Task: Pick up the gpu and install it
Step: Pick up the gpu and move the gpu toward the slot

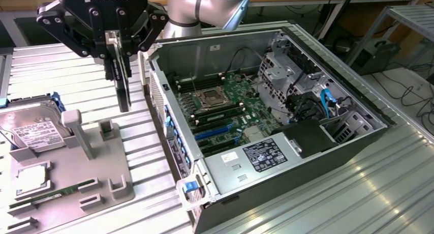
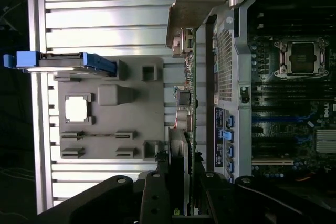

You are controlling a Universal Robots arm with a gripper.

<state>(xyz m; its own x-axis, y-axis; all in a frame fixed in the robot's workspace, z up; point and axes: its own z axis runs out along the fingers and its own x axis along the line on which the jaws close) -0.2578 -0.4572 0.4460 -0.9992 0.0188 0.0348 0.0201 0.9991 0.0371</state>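
So your claw (image 1: 114, 50) is closed partway, pinching the gpu (image 1: 123, 84) across its broad faces, and it looks like a solid hold. The card hangs straight down below the fingers with its long axis level, and you see it edge-on. In the wrist view the gpu (image 2: 189, 93) runs away from the claw (image 2: 181, 192), with the silver bracket (image 2: 191, 3) at the far end.

Right under the claw is the gray holder tray (image 1: 68, 163), and the card looks lifted clear of it. I can't see any contact with the posts.

The bit that matters: the open PC case (image 1: 196, 56) is just beside the claw, towards the exterior view's right. The blue expansion slots (image 1: 213, 133) on the motherboard (image 1: 234, 99) are down inside it, lower than the card's bottom end. The slots lie flat on the board and run crosswise to your card, so I'd say the two axes don't line up yet.

The hard drive (image 1: 30, 129) is off on the claw's other side, well apart.
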